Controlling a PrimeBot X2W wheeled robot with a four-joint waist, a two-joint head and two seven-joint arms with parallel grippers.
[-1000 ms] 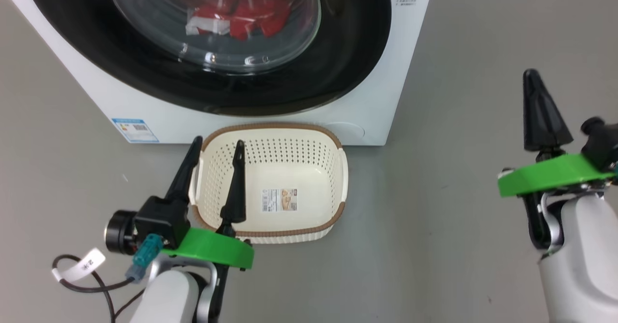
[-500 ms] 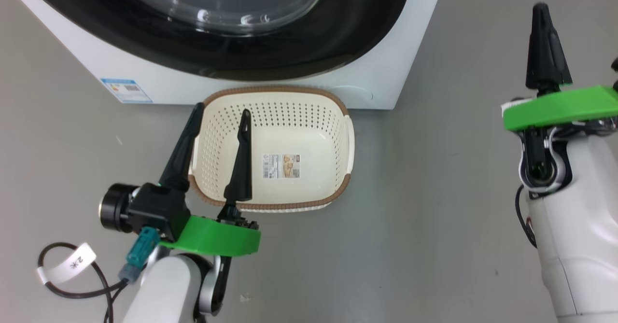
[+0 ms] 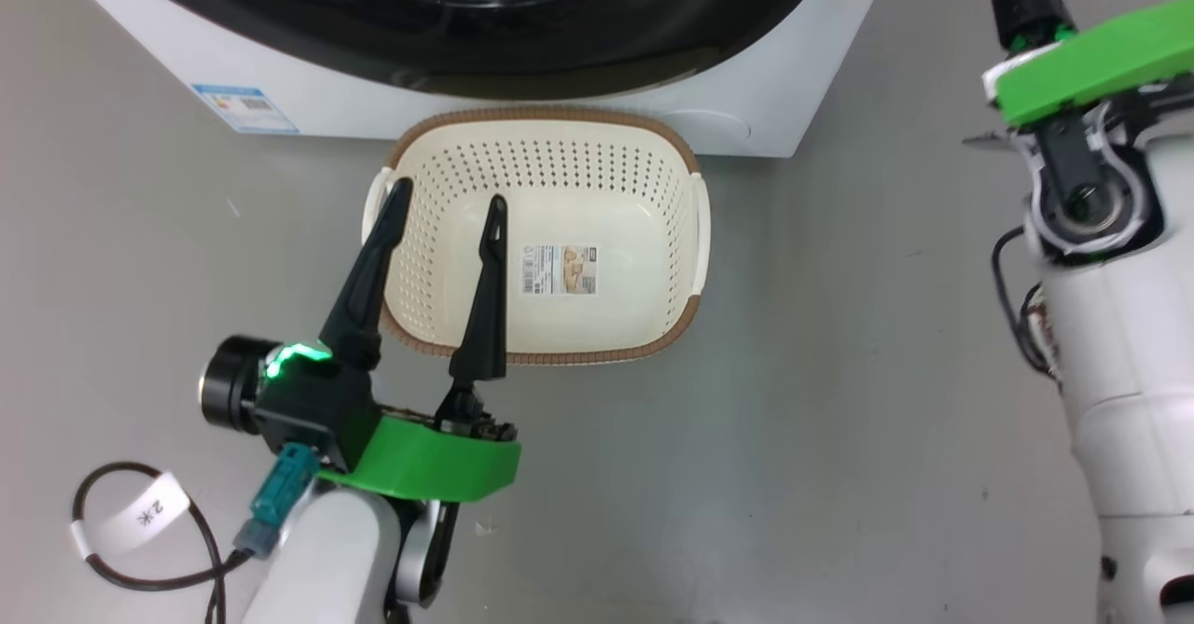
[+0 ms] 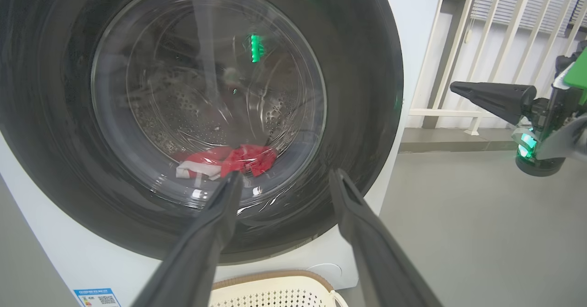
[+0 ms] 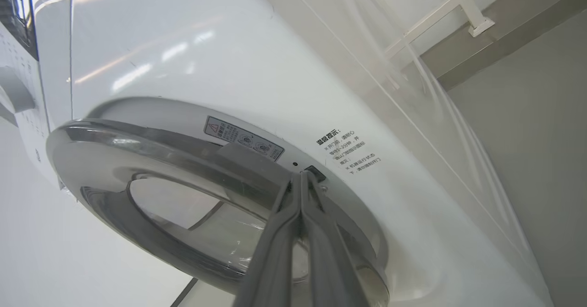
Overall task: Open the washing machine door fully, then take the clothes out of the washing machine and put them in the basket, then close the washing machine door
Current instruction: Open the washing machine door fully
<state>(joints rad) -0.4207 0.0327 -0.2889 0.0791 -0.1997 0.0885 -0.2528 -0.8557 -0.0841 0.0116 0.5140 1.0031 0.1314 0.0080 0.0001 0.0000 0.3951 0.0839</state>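
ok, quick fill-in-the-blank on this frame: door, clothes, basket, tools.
1. The washing machine door is ____.
2. The red clothes lie behind the door's ____.
3. The basket is ____.
4. The left tool is open; the right tool is ____.
Missing words: closed; glass; empty; shut

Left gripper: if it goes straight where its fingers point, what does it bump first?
Most likely the washing machine door, low on its glass. The open left gripper aims there, nothing visible between, though depth is unclear.
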